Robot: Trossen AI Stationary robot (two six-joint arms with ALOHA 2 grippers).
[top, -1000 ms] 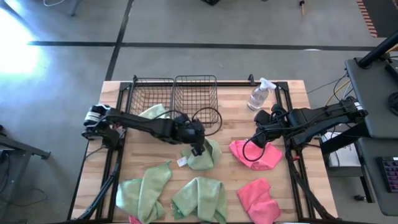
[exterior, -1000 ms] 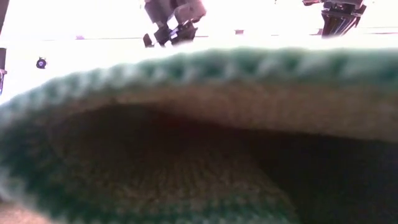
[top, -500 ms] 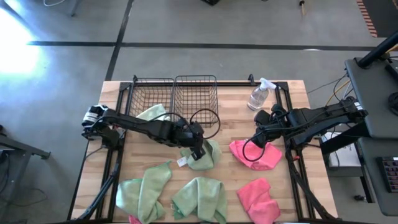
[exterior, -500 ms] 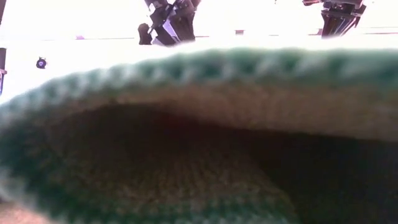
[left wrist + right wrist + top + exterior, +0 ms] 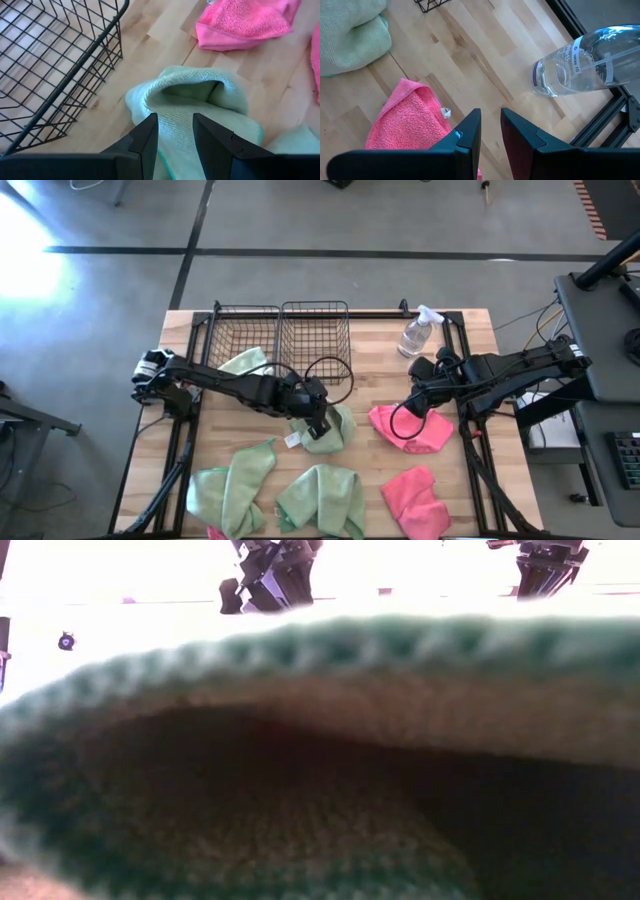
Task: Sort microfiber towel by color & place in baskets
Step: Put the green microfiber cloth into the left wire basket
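Observation:
A light green towel (image 5: 338,430) lies bunched at the table's middle, one fold humped up (image 5: 200,92). My left gripper (image 5: 320,423) (image 5: 175,117) is open over that hump. My right gripper (image 5: 413,396) (image 5: 490,112) hovers with a narrow gap over bare wood, between a pink towel (image 5: 420,432) (image 5: 410,125) and the spray bottle (image 5: 585,60). Two black wire baskets (image 5: 245,330) (image 5: 316,330) stand at the far edge. Another green towel (image 5: 245,361) lies against the left basket's near side. My left gripper comes at the green towel's humped fold (image 5: 172,102) from above, slanting down, with its fingers open. I cannot tell whether the fingertips touch the cloth.
Two more green towels (image 5: 230,490) (image 5: 322,498) and a pink one (image 5: 415,500) lie along the near edge. The clear spray bottle (image 5: 417,333) stands right of the baskets. A green towel (image 5: 300,740) right at the lens blocks most of the low view.
My left gripper has shifted a little above the green towel at the table's middle, still open. The towels have not moved.

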